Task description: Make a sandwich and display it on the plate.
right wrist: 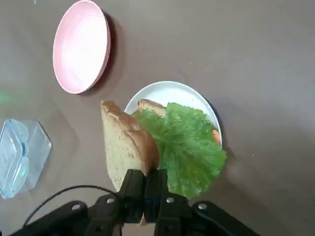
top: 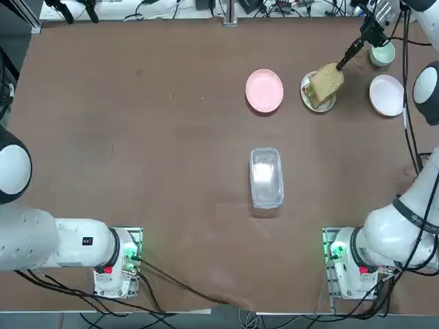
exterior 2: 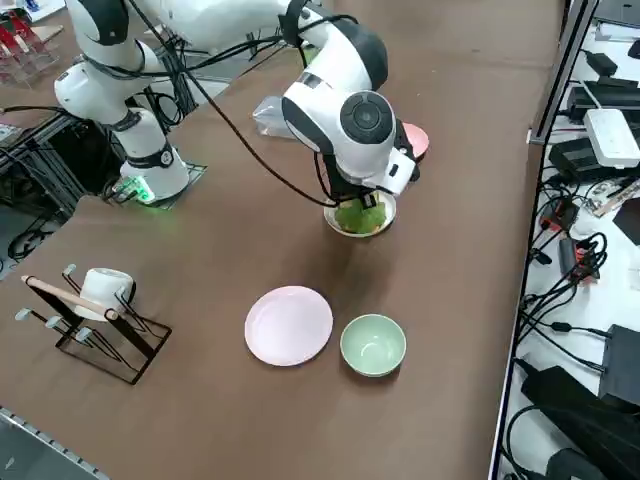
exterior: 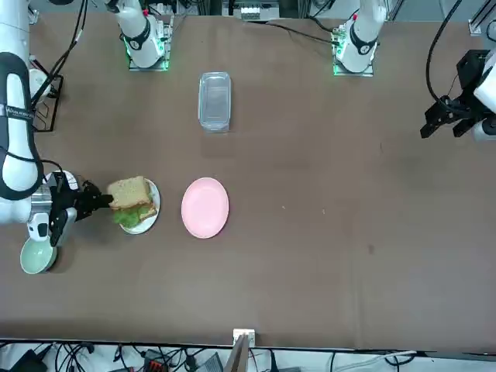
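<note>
My right gripper [right wrist: 145, 189] is shut on the edge of a tan toasted bread slice [right wrist: 123, 147], which it holds tilted just above the white plate [right wrist: 167, 92]. A green lettuce leaf [right wrist: 189, 147] lies on that plate over a second bread slice [right wrist: 150, 105]. In the top view the held slice [top: 326, 82] hangs over the plate [top: 305, 96] at the far right of the table, with the gripper [top: 341, 65] behind it. The front view shows the slice [exterior: 129, 191] above the lettuce [exterior: 133, 215]. The gripper's fingers can be seen in the right side view.
A pink plate [top: 264, 90] lies just left of the sandwich plate. A clear lidded container [top: 266, 177] sits mid-table. A second white plate [top: 386, 94] and a pale-green bowl [top: 382, 55] are further right. A mug rack [exterior 2: 95, 310] stands on the table's right side.
</note>
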You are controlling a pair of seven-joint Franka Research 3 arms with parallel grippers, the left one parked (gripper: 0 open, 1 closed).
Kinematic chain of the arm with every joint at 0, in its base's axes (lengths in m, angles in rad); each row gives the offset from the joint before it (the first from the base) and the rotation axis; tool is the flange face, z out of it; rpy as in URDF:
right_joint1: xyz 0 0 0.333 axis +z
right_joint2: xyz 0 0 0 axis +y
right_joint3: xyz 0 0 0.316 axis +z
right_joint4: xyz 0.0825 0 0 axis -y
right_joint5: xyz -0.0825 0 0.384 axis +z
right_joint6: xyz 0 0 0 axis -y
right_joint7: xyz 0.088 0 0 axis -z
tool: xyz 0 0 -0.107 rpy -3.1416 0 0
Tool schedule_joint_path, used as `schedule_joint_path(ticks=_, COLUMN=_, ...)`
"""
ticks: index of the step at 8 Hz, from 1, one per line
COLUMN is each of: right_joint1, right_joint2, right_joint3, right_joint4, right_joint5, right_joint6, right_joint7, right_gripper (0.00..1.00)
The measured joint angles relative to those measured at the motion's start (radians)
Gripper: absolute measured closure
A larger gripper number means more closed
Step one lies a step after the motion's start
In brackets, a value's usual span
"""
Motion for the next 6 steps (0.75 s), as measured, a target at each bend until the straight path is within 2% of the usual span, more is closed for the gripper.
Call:
schedule_joint_path(ticks=3, right_joint1=-0.003, right_joint2=0.040, right_joint3=0.001, right_joint4=0.034, right_joint5=0.000, right_joint6=0.000, right_joint7=0.084, right_gripper=0.97)
schedule_joint_path(ticks=6, right_joint1=-0.004, right_joint2=0.046, right_joint3=0.001, right_joint4=0.040, right_joint5=0.000, right_joint6=0.000, right_joint7=0.106, right_gripper=0.97)
